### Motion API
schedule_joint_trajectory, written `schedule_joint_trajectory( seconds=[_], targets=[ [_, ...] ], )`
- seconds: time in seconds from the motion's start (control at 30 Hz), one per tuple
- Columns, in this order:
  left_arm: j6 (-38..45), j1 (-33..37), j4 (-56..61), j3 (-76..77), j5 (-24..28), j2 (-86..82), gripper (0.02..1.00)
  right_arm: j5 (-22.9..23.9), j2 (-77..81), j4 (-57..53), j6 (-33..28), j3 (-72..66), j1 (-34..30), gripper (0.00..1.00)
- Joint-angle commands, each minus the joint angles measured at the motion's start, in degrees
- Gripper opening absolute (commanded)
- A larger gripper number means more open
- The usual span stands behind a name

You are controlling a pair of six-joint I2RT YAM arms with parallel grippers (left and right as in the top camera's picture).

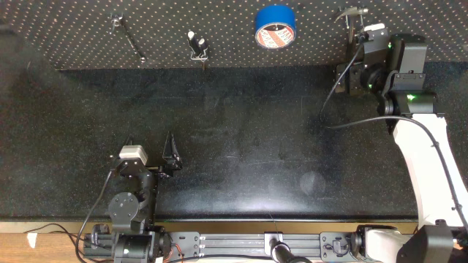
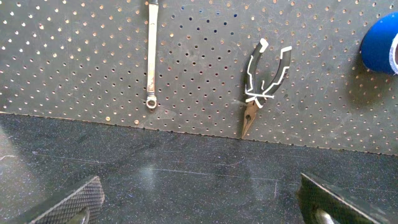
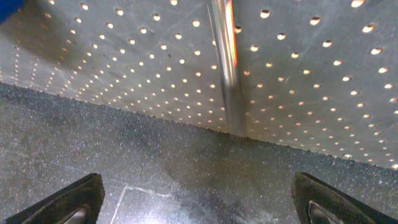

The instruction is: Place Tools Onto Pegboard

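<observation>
right gripper (image 3: 199,205): gaping apart, metal tool (image 3: 227,68) hanging just ahead
left gripper (image 2: 199,202): gaping apart
surface: black mat (image 1: 241,146) lying under pegboard (image 1: 73,29)

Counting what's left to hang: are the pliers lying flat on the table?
No, the pliers hang nose-down on the pegboard, between the wrench and the blue tape roll.

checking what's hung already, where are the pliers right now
The pliers hang nose-down on the pegboard, between the wrench and the blue tape roll, left of centre along the top view's upper edge.
</observation>
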Motion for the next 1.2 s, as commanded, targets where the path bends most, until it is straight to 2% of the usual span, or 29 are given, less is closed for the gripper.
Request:
schedule_joint_trajectory(
  seconds=[0.03,0.1,0.2,0.27,0.37,0.47,0.6,0.73,0.87,0.97,1.2],
  targets=[
    [0.9,0.2,-0.4,-0.1,0.6,-0.4,0.996,0.3,-3.2,1.0,0.2,-1.4,0.3,0.987],
    [0.9,0.2,-0.4,-0.1,0.6,-0.4,0.996,0.3,-10.4,4.1,0.2,-7.3,0.3,0.989],
    [0.9,0.2,-0.4,-0.1,0.6,-0.4,0.996,-0.2,-25.3,15.6,0.3,-23.9,0.3,0.991],
    [0.9,0.2,-0.4,-0.1,0.6,-0.4,0.996,-0.2,-34.8,20.5,2.8,-33.1,0.3,0.993],
    [0.9,0.2,-0.4,-0.1,0.6,-0.4,0.996,-0.2,-53.5,27.2,11.6,-49.3,0.3,0.991],
    [0.9,0.2,-0.4,-0.1,0.6,-0.4,0.998,-0.2,-64.9,28.8,13.5,-58.4,0.3,0.991],
    [0.9,0.2,-0.4,-0.1,0.6,-0.4,0.996,-0.2,-70.2,27.3,13.5,-61.2,0.3,0.993],
    [0.9,0.2,-0.4,-0.1,0.6,-0.4,0.996,-0.2,-74.7,18.6,11.2,-61.2,0.3,0.993],
    [0.9,0.2,-0.4,-0.1,0.6,-0.4,0.996,-0.9,-78.1,18.8,10.4,-61.2,0.3,0.993],
    [0.9,0.2,-0.4,-0.1,0.6,-0.4,0.996,-0.7,-81.7,18.8,7.4,-61.2,0.3,0.993],
    [0.9,0.2,-0.4,-0.1,0.6,-0.4,0.996,-0.6,-82.2,18.8,7.4,-61.1,0.1,0.996]
  ],
)
